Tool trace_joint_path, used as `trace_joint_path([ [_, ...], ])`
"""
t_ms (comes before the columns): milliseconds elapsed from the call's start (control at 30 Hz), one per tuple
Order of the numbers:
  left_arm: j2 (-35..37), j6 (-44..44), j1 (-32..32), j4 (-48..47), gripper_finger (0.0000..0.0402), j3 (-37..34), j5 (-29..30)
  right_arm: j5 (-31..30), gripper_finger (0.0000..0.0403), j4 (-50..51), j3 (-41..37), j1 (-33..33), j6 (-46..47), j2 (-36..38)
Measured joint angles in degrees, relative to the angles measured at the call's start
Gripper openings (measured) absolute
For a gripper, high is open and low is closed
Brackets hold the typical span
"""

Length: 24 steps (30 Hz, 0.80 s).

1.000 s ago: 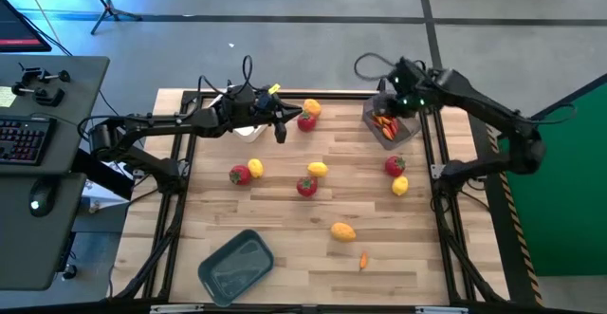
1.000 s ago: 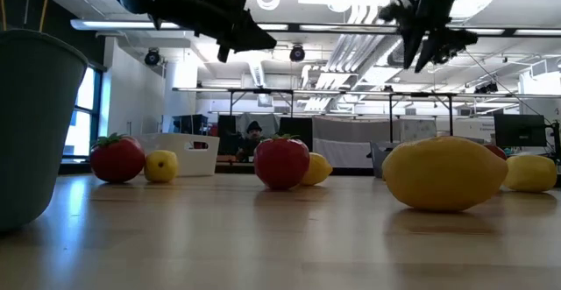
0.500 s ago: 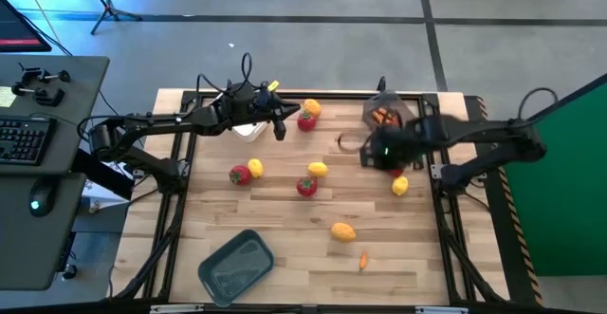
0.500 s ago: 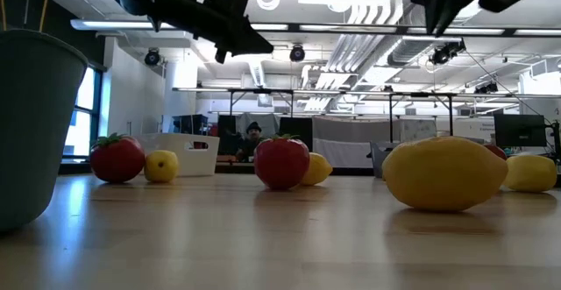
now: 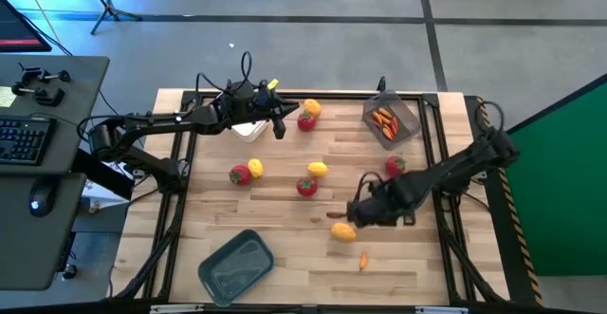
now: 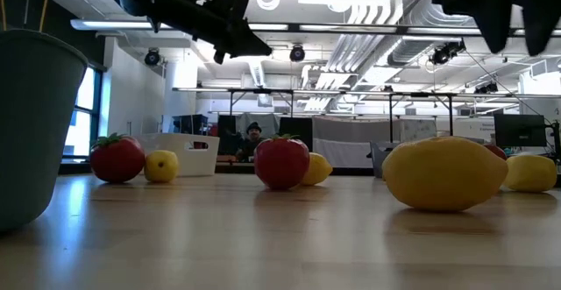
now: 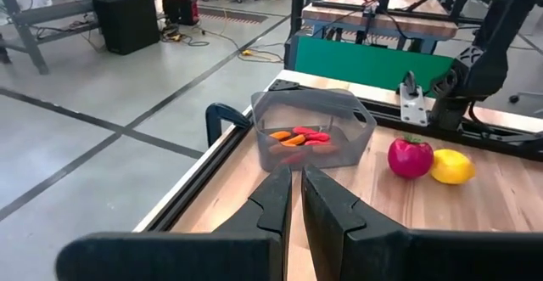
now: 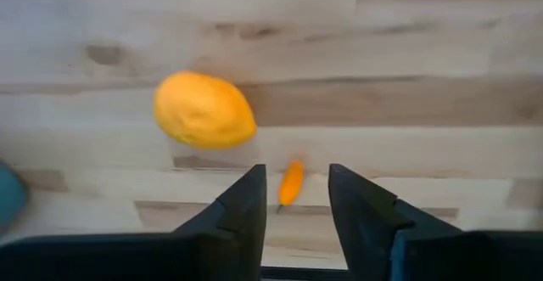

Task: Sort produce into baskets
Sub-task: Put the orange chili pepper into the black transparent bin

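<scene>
Lining up right gripper [image 8: 293,200], fingers apart, over the small orange piece [image 8: 290,182] on the counter [image 5: 285,210]; next, lower and pinch.

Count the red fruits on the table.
4 red fruits: one near the far edge, one on the left side, one in the centre, one on the right side. Others may be hidden.
</scene>
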<state>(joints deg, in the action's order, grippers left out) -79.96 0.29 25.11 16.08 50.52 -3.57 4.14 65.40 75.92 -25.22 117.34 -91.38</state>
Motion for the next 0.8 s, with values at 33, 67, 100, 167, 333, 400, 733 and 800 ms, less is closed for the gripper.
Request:
trace_joint_path([
  [33,0.0,0.2,0.0,0.0,0.0017,0.0,0.0,0.0,0.0123,-1.0,0.0,-0.9,1.1,-0.9],
  [67,0.0,0.4,0.0,0.0,0.0017,0.0,0.0,0.3,0.0123,-2.0,0.0,-1.7,2.0,-1.9],
  [100,0.0,0.4,0.0,0.0,0.0017,0.0,0.0,0.5,0.0124,-3.1,0.0,-2.5,2.8,-2.8],
  [167,0.0,0.4,0.0,-0.3,0.0017,0.0,0.0,0.6,0.0124,-5.3,0.0,-4.0,4.5,-4.8],
  [333,0.0,-0.1,0.0,-2.9,0.0017,0.0,0.0,0.9,0.0124,-9.4,0.0,-7.6,8.0,-9.3],
  [400,0.0,-0.1,0.0,-3.6,0.0017,0.0,0.0,0.9,0.0124,-10.7,0.0,-8.7,8.7,-11.0],
  [733,0.0,0.4,0.0,-4.3,0.0017,0.0,-0.1,0.8,0.0124,-16.1,0.0,-11.3,11.1,-19.5],
  [800,0.0,0.4,0.0,-4.6,0.0017,0.0,-0.1,0.8,0.0124,-17.2,0.0,-11.3,11.4,-20.7],
])
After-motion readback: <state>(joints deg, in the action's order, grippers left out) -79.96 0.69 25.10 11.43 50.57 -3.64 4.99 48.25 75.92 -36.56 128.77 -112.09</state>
